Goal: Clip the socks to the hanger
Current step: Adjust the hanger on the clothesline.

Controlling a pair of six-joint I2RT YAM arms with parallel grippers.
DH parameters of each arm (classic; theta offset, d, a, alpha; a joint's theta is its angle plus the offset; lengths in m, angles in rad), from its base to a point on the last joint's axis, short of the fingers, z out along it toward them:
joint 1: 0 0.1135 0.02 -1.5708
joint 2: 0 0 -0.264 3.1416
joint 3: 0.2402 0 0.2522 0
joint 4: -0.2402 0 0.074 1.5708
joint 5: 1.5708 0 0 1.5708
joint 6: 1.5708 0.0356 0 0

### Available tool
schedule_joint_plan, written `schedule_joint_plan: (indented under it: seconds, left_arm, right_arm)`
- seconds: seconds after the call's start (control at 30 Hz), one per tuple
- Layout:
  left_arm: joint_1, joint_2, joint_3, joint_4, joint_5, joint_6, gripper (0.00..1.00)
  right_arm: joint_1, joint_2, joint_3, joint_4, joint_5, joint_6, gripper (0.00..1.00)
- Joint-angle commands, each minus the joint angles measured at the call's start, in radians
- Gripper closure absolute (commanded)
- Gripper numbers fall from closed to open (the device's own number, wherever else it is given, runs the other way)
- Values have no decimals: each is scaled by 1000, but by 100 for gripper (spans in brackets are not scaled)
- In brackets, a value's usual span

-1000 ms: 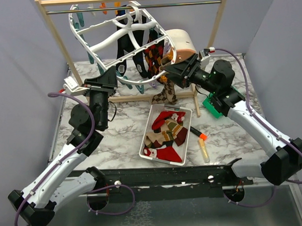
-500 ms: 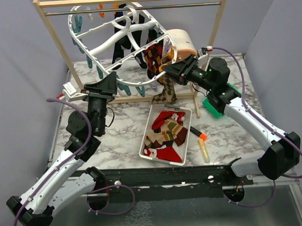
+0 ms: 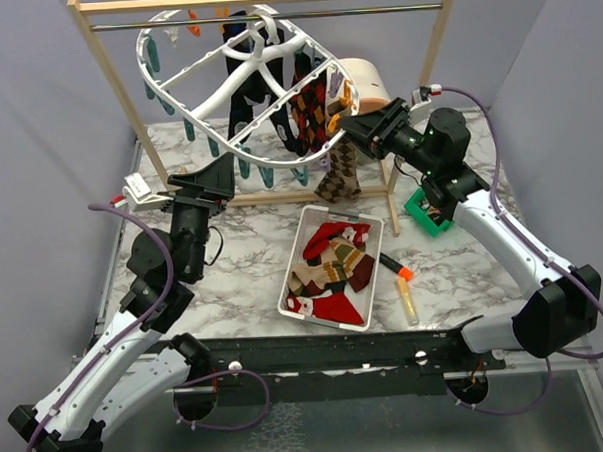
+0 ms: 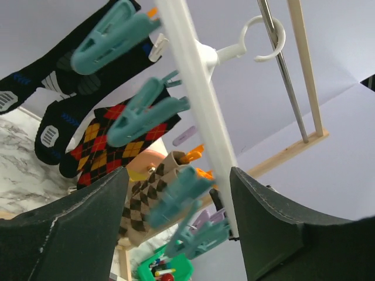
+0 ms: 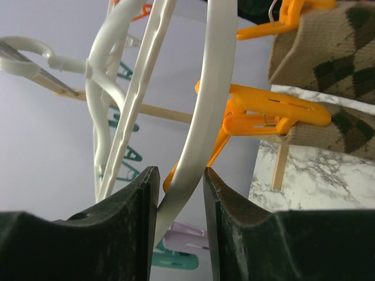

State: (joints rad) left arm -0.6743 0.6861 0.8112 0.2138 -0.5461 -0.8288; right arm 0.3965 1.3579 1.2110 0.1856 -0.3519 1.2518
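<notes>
Background: plain grey-violet walls, a marbled table [image 3: 234, 279], and a wooden rack [image 3: 110, 74] standing at the table's far edge.
Hanger [image 3: 208, 102]: it hangs by its hook from the rack's metal rod, tilted. It sits at the height of both grippers, between them.
Left gripper [image 4: 176, 170]: released, with the jaws wide apart. The white bar of the hanger runs between its fingers [image 4: 64, 234], closer to the right one. I cannot tell whether the bar touches that finger.
Teal clips [image 4: 149, 114]: they sit in a row along this bar, just in front of the left gripper.
Right gripper [image 5: 179, 175]: partly open around the hanger's white rim, with a gap between the rim and the right finger.
Orange clip [image 5: 263, 114]: it is just above the right gripper, to its right side, and bites the tan argyle sock [image 5: 334, 52].
Hung socks [image 3: 311, 103]: black and red argyle ones hang from the hanger, to the left of the right gripper.
Tray [image 3: 292, 261]: it is on the table below both grippers, nearer to the arm bases, and holds more loose socks in red and tan.
</notes>
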Motion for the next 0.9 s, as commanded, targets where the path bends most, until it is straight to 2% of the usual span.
schedule_joint_plan:
  seconds: [0.0,0.47,0.87]
  left_arm:
    - [0,-19,-7,-39,6,20,28]
    - [1,-18,-5,-44,1,38,26]
    - [1,-48,-35,-86,2,36,23]
  right_arm:
    - [-40,18,23,-21,38,-37,58]
    - [-71,47,52,-3,-13,-31,57]
    - [-74,-23,46,-69,-3,-70,38]
